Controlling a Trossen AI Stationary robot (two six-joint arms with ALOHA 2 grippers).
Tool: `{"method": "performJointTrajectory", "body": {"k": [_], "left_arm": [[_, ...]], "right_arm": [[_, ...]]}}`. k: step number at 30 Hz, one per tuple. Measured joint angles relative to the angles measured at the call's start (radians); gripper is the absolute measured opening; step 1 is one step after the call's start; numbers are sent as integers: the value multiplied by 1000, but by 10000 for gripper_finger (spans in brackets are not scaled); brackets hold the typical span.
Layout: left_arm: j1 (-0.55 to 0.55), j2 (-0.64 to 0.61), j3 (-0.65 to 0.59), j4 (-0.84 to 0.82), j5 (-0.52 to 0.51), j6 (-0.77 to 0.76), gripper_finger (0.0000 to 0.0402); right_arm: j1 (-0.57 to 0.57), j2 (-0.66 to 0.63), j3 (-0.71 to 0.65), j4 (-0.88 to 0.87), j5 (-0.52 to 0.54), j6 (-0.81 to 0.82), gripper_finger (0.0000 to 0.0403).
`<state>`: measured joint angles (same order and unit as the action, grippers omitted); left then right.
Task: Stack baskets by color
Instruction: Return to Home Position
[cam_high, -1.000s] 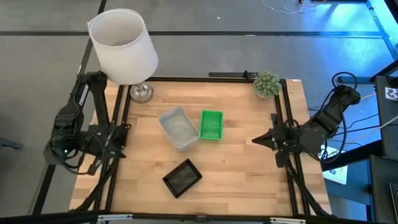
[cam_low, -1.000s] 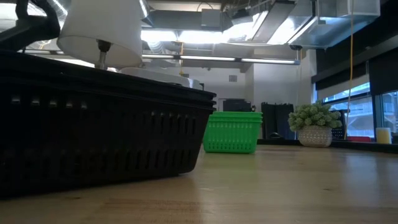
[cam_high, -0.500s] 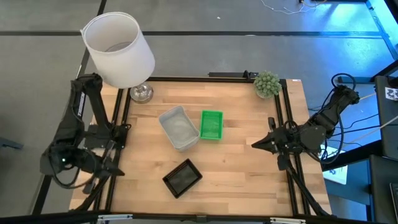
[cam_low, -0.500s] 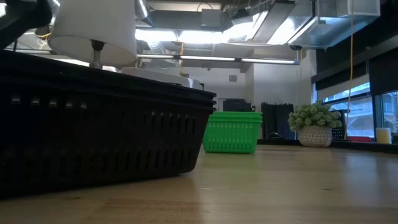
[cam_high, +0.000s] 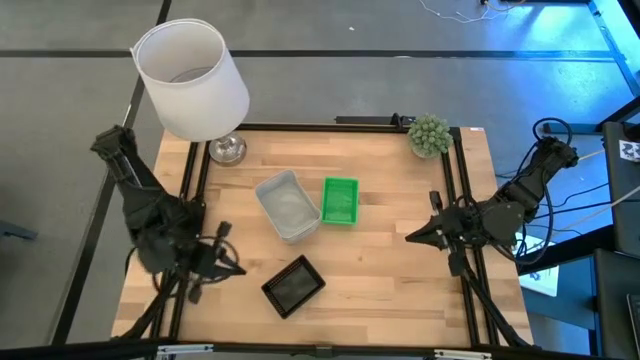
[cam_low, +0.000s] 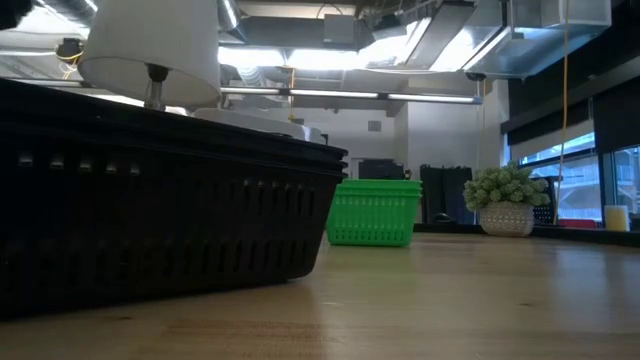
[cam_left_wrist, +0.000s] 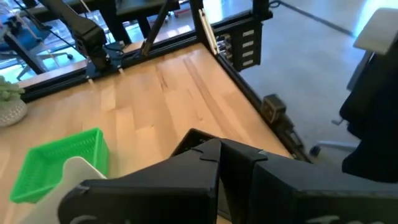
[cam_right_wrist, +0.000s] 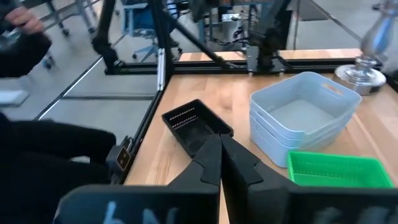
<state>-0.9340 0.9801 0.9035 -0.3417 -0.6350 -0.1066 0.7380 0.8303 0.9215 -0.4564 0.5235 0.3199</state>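
Table (cam_high: 400, 290): pale wooden top inside a dark metal frame; carries all the items below.
Lamp (cam_high: 192, 78): white shade over the far left corner, metal base (cam_high: 228, 150) standing on the table under it.
Left arm: comes in from the left side and bends over the table's left edge. Left claw (cam_high: 230, 266) points inward, near the black baskets and apart from them. In the left wrist view the two fingers (cam_left_wrist: 186, 168) lie together with nothing between them.
Right arm: folded at the right edge of the table. Right claw (cam_high: 410, 236) points toward the middle, well apart from every basket. Fingers (cam_right_wrist: 239, 162) are pressed together and hold nothing.
Grey-white baskets (cam_high: 288, 205): one nested stack near the middle of the table, turned at an angle. Layered rims show in the right wrist view.
Black baskets (cam_high: 293, 285): one nested stack toward the front edge, also turned, apart from the other two stacks. Layered rims fill the low view's left.
Green baskets (cam_high: 340, 200): just beside the grey-white stack on its right. Contact cannot be told, nor the number nested.
Plant (cam_high: 429, 133): small green ball in a pale pot at the far right corner.
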Motion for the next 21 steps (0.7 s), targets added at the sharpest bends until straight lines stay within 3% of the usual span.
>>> {"method": "performJointTrajectory", "body": {"k": [9,15,21], "left_arm": [[231,-49,0,-9,233,125,0],[295,-74,-5,-50,256,157,0],[326,-142,-106,-5,260,164,0]], "right_arm": [[0,-5,0,-18,-30,-105,0],[0,-29,-51,3,-31,-89,0],[0,-101,-166,124,-47,-90,0]]}}
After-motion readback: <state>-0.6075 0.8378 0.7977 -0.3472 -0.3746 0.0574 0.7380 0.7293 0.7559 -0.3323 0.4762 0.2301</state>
